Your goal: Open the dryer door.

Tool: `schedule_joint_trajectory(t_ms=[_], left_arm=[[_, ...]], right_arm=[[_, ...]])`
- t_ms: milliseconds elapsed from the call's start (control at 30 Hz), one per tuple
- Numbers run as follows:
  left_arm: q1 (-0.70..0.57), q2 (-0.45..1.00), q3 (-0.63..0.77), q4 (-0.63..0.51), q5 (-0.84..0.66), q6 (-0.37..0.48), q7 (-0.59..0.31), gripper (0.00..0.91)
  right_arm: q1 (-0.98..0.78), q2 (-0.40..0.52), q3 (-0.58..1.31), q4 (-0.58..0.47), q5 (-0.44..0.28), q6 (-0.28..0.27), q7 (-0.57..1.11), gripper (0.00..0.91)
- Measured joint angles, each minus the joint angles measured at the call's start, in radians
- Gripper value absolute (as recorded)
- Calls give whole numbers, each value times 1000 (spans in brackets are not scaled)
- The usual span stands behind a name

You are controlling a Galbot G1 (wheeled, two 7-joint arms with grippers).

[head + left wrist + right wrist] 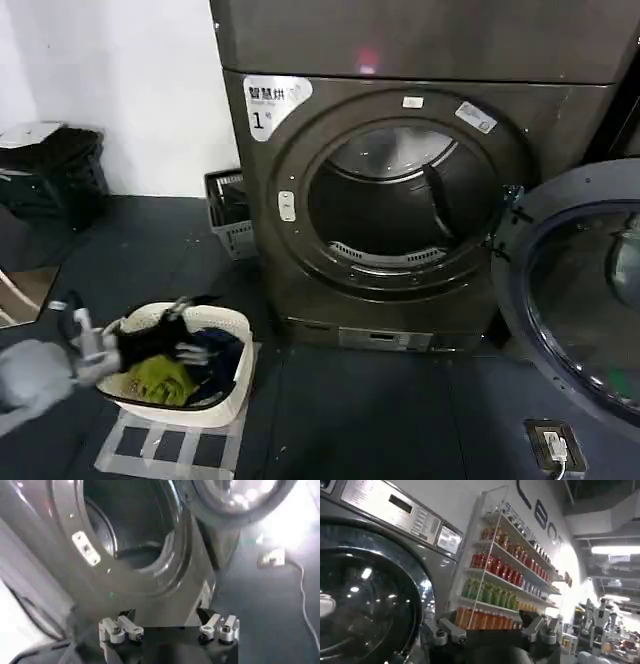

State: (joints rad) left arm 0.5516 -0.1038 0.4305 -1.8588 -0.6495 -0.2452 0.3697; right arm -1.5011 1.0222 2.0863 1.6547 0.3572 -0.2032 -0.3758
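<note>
Left end effector (75, 335): low at the far left, blurred in the head view. Its own wrist view shows the fingers (120, 628) spread wide with nothing between them. Touching or just beside it sits the white plastic laundry basket (232, 385), full of dark and yellow-green clothes. If you swing that arm sideways you could clip the basket rim and tip it or drag cloth out.

Ahead of that end effector and well apart stands the big dark grey-brown front-loading dryer (400, 110), white sticker marked "1" (272, 103) at its upper corner. The round drum opening (400, 200) is bare; I judge the task done or nearly so.

Farther right, the round dryer door (585, 300), dark tinted glass inside a wide ring, hangs swung out on its hinge side, well clear of the opening. Risk here: an unlatched door can drift back or get bumped by a passing arm, which would strain the hinge.

On the floor below the door lies a small power socket with a white cable (553, 445); a low sweep could snag it.

Right end effector (490, 630): fingers apart, empty, next to a neighbouring machine's round glass door (360, 605). Mind that glass when you draw back.
</note>
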Motion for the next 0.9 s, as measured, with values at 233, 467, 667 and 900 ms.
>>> schedule_joint_trajectory(t_ms=[233, 467, 667, 900], left_arm=[[77, 115, -45, 89, 159, -9, 42, 907], [129, 171, -78, 166, 232, -20, 56, 907], [150, 200, -101, 184, 252, -10, 61, 907], [162, 230, -123, 186, 251, -10, 73, 907]], right_arm=[[11, -3, 35, -13, -12, 21, 29, 907], [2, -16, 104, -32, -16, 27, 58, 907], [-11, -27, 160, -43, -15, 36, 69, 907], [-15, -27, 193, -45, -17, 40, 90, 907]])
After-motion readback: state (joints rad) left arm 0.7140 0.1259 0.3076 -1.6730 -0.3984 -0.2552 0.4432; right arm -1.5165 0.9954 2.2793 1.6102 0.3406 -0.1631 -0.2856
